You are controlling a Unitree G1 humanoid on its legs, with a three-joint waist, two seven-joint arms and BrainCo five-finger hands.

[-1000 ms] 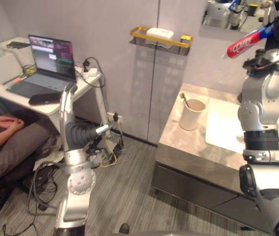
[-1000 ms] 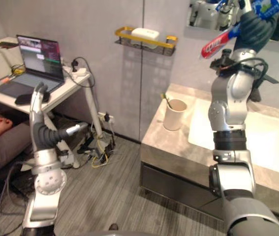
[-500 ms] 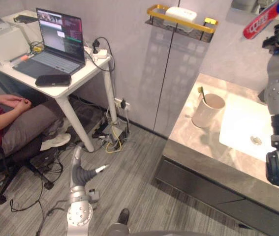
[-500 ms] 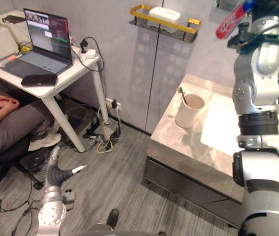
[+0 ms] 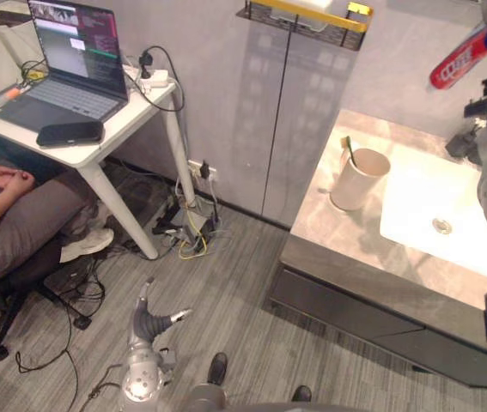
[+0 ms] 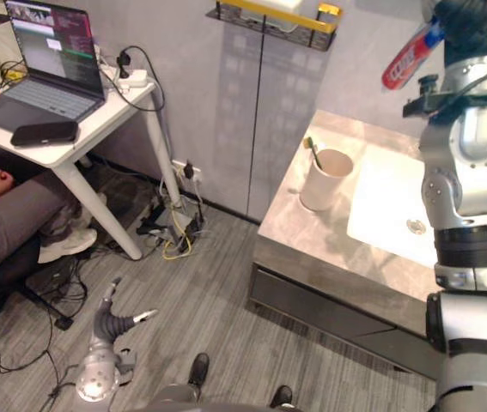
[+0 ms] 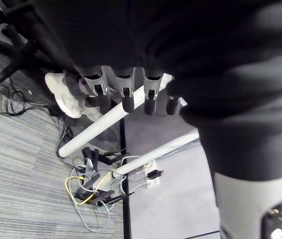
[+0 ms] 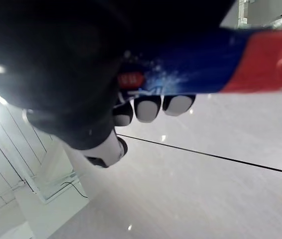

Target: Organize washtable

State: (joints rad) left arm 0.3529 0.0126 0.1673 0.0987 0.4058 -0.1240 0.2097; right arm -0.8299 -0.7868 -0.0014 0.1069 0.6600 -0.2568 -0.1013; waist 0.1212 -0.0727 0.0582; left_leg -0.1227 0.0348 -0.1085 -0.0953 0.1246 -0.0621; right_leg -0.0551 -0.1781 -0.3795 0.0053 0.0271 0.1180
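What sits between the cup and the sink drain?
Nothing; in the left eye view, the stretch from the cup to the drain is bare counter and white basin.

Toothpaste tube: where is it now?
The toothpaste tube is upper right in the eye views, gripped by the right hand, high above the sink.

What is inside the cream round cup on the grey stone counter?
A green-tipped toothbrush leans in the cream round cup, its top above the rim. The cup's wall hides its lower end and anything else at the bottom.
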